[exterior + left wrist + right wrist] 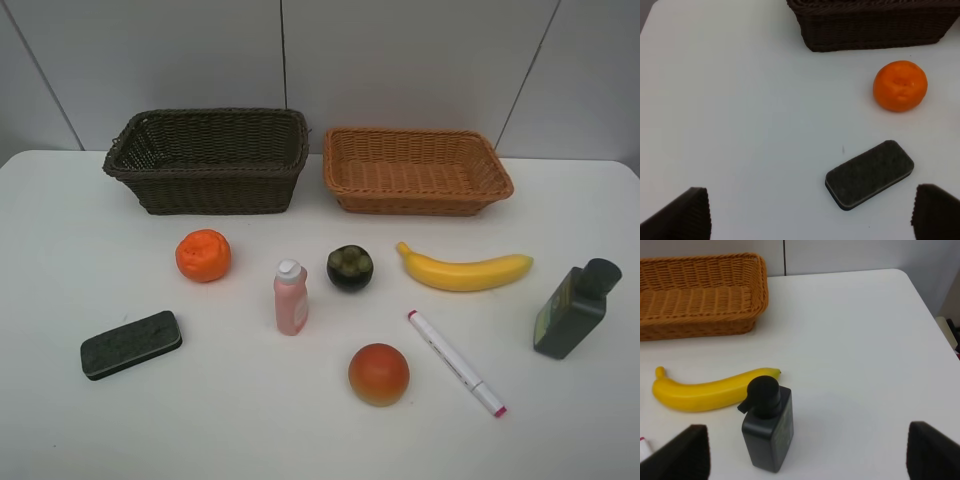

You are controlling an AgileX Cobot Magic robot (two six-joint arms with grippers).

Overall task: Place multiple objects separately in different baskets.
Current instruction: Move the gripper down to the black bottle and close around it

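Note:
Eight objects lie on the white table in front of two baskets: the dark brown basket [208, 160] and the light orange-tan basket [415, 170]. From the left I see a dark eraser [131, 344], wrinkled orange [203, 255], pink bottle [291, 297], mangosteen [350, 267], red-orange fruit [379, 374], marker [455, 362], banana [465, 270] and dark green bottle [573, 308]. My left gripper [810, 220] is open above the table, short of the eraser [869, 174] and orange [900, 85]. My right gripper [807, 455] is open beside the dark green bottle [767, 425], with the banana [710, 390] beyond. Neither gripper shows in the exterior view.
Both baskets stand side by side at the back, against the grey wall. The table's right edge [940, 340] runs close to the dark green bottle. Bare table lies left of the eraser and along the front.

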